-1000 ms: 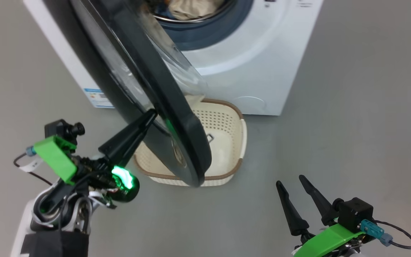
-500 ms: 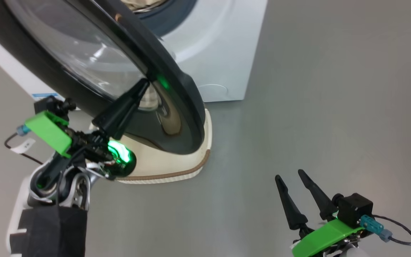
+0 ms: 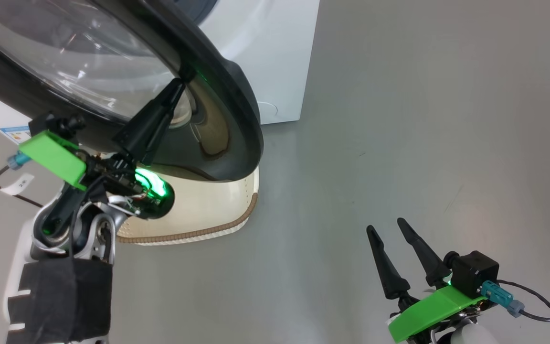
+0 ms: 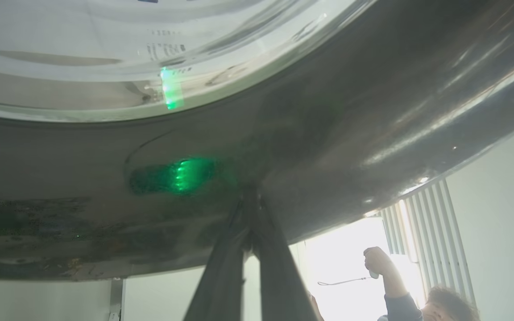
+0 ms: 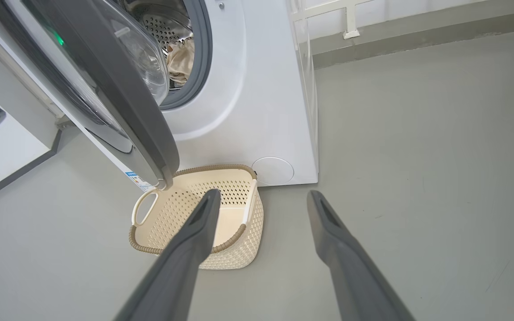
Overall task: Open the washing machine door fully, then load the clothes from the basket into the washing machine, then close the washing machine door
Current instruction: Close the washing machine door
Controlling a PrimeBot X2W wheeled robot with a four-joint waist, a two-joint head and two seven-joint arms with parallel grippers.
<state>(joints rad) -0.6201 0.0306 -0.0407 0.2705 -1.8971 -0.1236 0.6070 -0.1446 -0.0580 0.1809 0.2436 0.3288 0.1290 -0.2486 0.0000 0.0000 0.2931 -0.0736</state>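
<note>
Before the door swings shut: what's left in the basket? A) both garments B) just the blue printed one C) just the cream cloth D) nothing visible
D: in the right wrist view the basket shows bare perforated walls and floor, apart from a strip hidden behind the left pincer, and a cream cloth already lies inside the drum.
</note>
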